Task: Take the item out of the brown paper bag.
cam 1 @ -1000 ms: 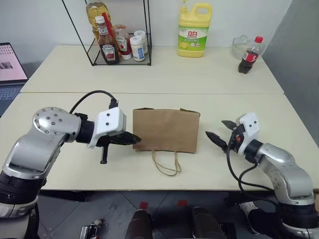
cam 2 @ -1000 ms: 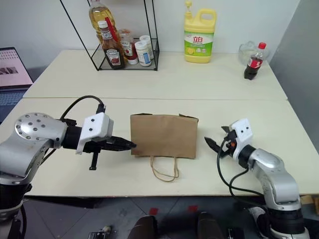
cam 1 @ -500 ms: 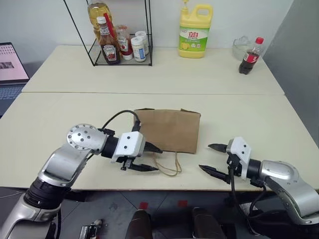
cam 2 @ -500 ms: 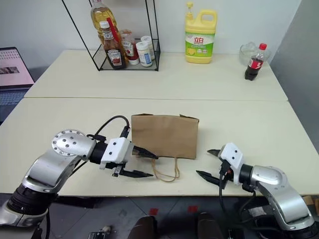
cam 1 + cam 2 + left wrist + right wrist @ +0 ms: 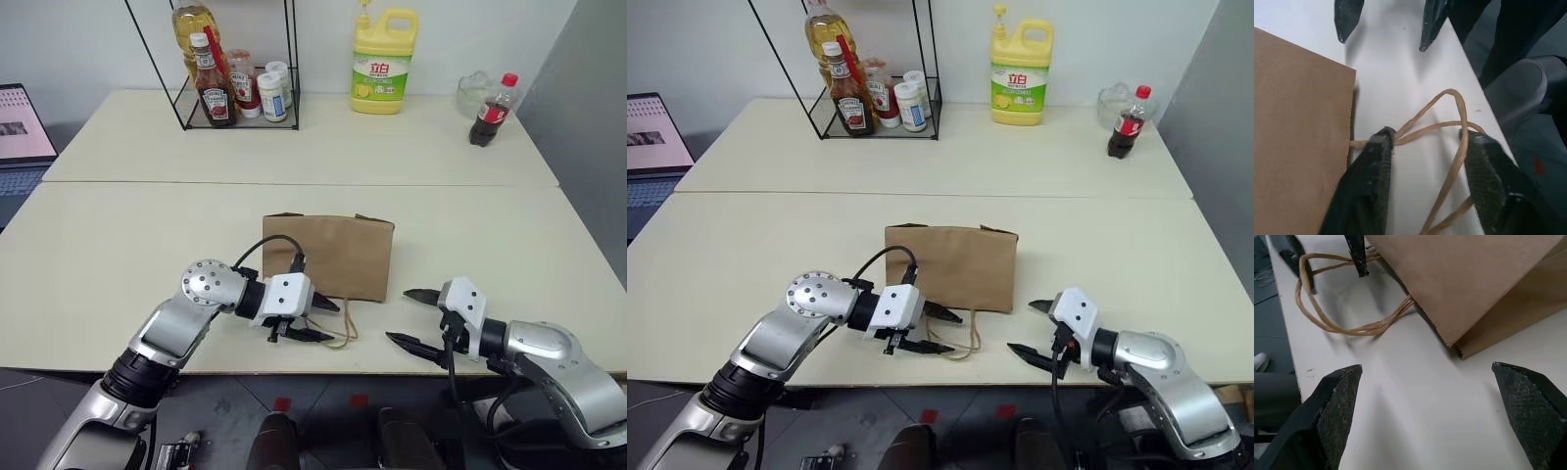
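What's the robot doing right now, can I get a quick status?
Left gripper jaws open around the cord handles. Right gripper wide open beside the brown paper bag, holding nothing. Bag flat on table; item unseen. Nothing in the way.

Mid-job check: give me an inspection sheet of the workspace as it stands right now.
Surface: two pale tables pushed together.
Job's things: brown paper bag lying flat near the front edge, cord handles toward the robot; the item is not visible.
Clutter: wire rack of sauce bottles, yellow detergent jug, cola bottle, all at the back.
Grippers: left gripper open, fingers straddling the handles; right gripper wide open, beside the bag, touching nothing.
Cables: black cable looping over the left wrist.
Surroundings: laptop at far left, white wall behind.
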Controlling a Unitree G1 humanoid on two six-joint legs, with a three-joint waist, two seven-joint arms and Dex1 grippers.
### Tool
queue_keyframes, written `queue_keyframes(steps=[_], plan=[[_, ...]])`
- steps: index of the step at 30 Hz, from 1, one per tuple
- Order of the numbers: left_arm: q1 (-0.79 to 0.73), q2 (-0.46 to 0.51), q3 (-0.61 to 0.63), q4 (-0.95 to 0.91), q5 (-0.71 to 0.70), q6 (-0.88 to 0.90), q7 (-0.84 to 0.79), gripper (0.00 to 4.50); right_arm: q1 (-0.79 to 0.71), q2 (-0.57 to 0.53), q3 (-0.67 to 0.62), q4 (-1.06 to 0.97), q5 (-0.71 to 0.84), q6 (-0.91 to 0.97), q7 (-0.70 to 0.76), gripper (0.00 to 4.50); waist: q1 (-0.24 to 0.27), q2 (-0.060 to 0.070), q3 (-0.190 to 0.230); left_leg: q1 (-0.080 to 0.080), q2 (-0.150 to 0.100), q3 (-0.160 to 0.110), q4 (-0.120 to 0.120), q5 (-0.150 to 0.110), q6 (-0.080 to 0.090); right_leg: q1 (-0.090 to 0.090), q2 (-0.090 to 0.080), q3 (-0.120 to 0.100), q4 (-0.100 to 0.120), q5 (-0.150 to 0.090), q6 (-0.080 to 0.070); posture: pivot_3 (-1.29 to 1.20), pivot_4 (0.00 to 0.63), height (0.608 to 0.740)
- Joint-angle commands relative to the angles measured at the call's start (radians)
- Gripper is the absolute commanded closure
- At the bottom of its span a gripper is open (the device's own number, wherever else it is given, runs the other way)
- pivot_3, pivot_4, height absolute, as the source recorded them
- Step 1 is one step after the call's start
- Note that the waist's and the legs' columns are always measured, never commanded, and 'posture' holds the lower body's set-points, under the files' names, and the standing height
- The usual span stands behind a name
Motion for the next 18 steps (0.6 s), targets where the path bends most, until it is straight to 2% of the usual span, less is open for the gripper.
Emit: queue_keyframes(steps=[1,4,11,18], plan=[[-0.024,-0.008,0.030,-0.024,-0.050,0.055,0.006,3.62,0.010,-0.028,0.011,-0.032,-0.013,-0.051,0.034,0.00,0.000,0.000,0.000,0.000,0.000,0.000,0.000,0.000,0.000,0.000,0.000,0.000,0.000,0.000,0.000,0.00,0.150,0.740],[-0.042,-0.012,0.061,-0.036,-0.105,0.154,0.027,4.48,0.014,-0.041,0.032,-0.032,-0.032,-0.106,0.059,0.00,0.000,0.000,0.000,0.000,0.000,0.000,0.000,0.000,0.000,0.000,0.000,-0.001,0.000,0.000,0.000,0.00,0.150,0.740],[-0.119,-0.090,0.155,0.030,-0.206,0.402,0.180,4.48,0.001,-0.059,0.150,0.023,-0.141,-0.317,0.137,0.00,0.000,0.000,0.000,0.000,0.000,-0.001,0.001,0.000,0.000,0.001,0.000,-0.001,0.000,0.000,0.000,0.00,0.150,0.740],[-0.160,-0.144,0.215,0.071,-0.245,0.501,0.285,4.48,-0.066,-0.011,0.213,0.123,-0.199,-0.518,0.166,0.00,0.000,0.000,0.000,0.000,0.000,-0.002,0.001,0.000,0.000,0.001,0.000,-0.001,0.000,0.000,0.000,0.00,0.150,0.740]])
